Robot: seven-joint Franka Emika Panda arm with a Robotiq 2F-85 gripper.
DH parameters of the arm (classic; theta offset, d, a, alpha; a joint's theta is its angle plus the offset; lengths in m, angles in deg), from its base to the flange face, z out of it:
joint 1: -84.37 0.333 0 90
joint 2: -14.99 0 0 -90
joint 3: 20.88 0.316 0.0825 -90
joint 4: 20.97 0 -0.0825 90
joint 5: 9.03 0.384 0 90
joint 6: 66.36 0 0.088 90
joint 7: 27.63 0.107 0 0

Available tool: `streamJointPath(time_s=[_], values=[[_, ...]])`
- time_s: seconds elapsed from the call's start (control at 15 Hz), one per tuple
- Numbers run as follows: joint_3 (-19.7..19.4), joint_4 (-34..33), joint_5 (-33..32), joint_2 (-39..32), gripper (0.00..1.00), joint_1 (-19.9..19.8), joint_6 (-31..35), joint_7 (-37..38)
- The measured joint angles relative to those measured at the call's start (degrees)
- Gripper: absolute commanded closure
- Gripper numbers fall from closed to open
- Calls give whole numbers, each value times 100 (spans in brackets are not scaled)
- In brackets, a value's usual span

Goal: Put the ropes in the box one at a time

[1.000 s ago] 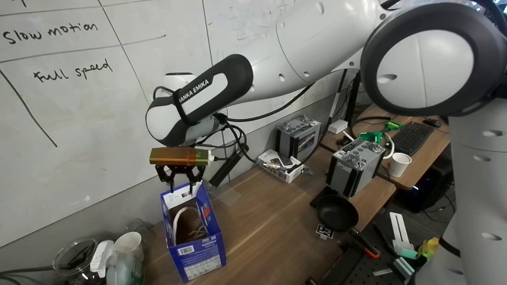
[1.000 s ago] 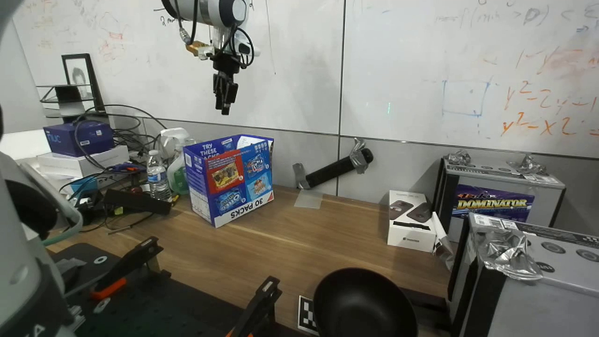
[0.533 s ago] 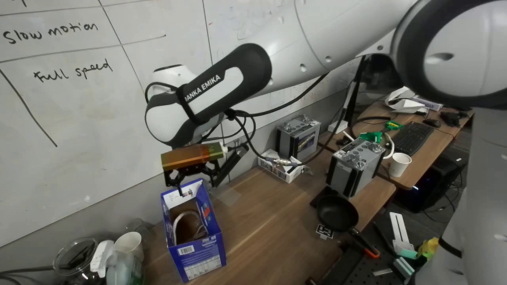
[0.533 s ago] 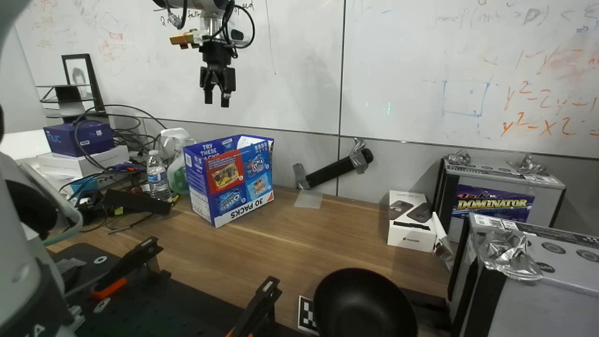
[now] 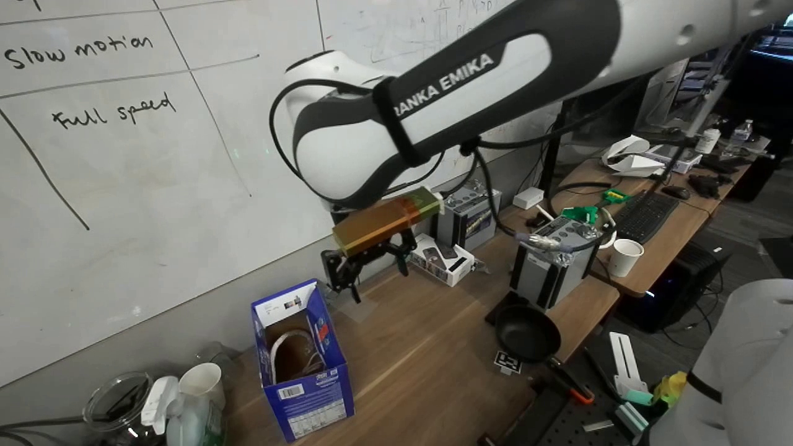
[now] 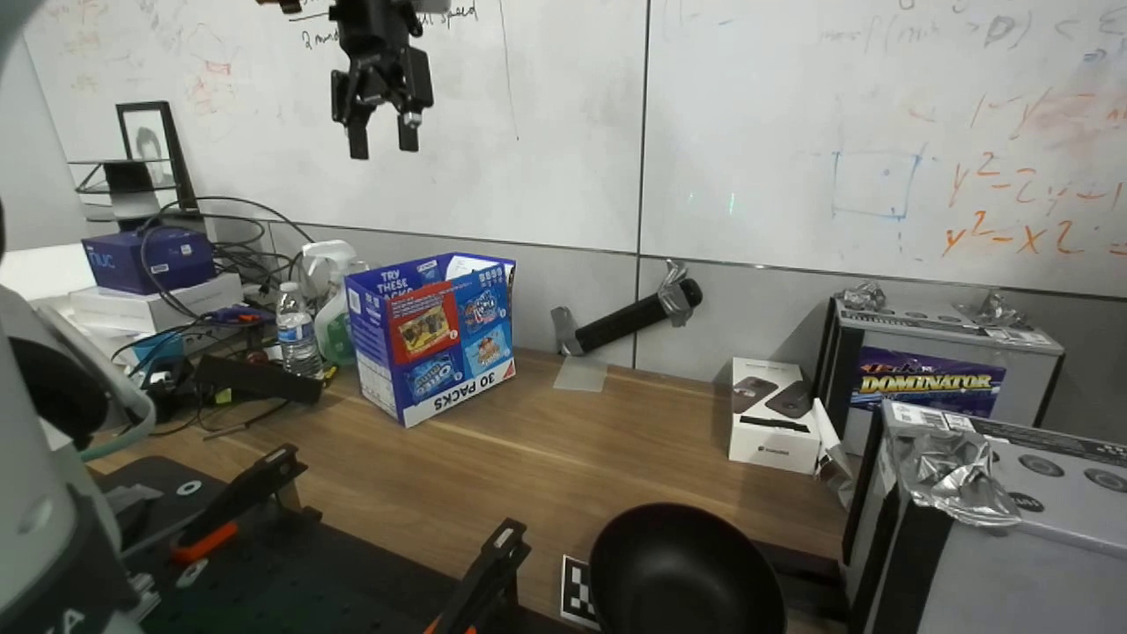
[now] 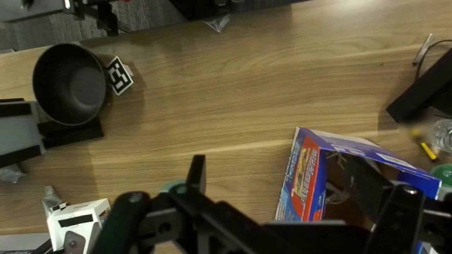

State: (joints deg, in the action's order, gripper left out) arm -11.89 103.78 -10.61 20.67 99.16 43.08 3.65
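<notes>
Hanging high above the wooden table (image 5: 421,347), your gripper (image 5: 379,285) has its fingers (image 6: 357,141) spread apart. Blue box (image 5: 313,399) stands open-topped at left in both exterior views. White ropes (image 7: 335,197) lie inside it; you see a loop arching up and loose strands, number unclear. Wrist view: finger at right covers part of the box. In an exterior view, black pan (image 6: 687,572) sits near, grey units (image 6: 1012,555) at right, white carton (image 6: 775,431) left of them, whiteboard (image 6: 563,132) along the far side.

White arm (image 5: 523,59), EMIKA lettering (image 5: 445,83), black jaws
</notes>
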Motion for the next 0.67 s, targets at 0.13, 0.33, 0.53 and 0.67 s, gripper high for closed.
streamJointPath(time_s=[0.13,0.33,0.53,0.67], values=[[24,501,0,637,0,-47,-49,-196],[19,1188,0,1597,0,-101,-73,-383],[-141,1767,0,2553,0,-62,-101,-672],[-274,2095,0,3202,0,-51,-251,-828]])
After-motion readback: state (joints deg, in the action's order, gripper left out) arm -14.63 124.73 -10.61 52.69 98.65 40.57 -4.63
